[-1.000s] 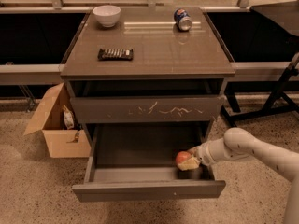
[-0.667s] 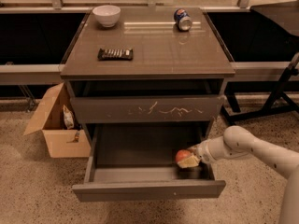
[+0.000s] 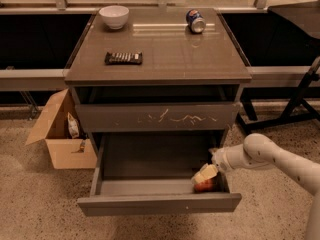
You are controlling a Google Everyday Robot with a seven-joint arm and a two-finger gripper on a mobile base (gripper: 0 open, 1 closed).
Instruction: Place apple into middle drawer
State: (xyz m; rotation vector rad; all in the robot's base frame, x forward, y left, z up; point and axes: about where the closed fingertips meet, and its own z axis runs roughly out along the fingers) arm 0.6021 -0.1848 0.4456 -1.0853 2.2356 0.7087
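Red-orange apple (image 3: 204, 186) sits low in the front right corner of the open middle drawer (image 3: 150, 157); the gripper (image 3: 205, 175) reaches in over that corner, jaws open at the fruit; if nudged, it could roll across the drawer floor; a careless withdrawal might knock the drawer's right wall.

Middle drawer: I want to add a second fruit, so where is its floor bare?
The middle drawer is bare from its left wall across the centre to the back. Its front right corner is crowded: the gripper hangs there at the apple.
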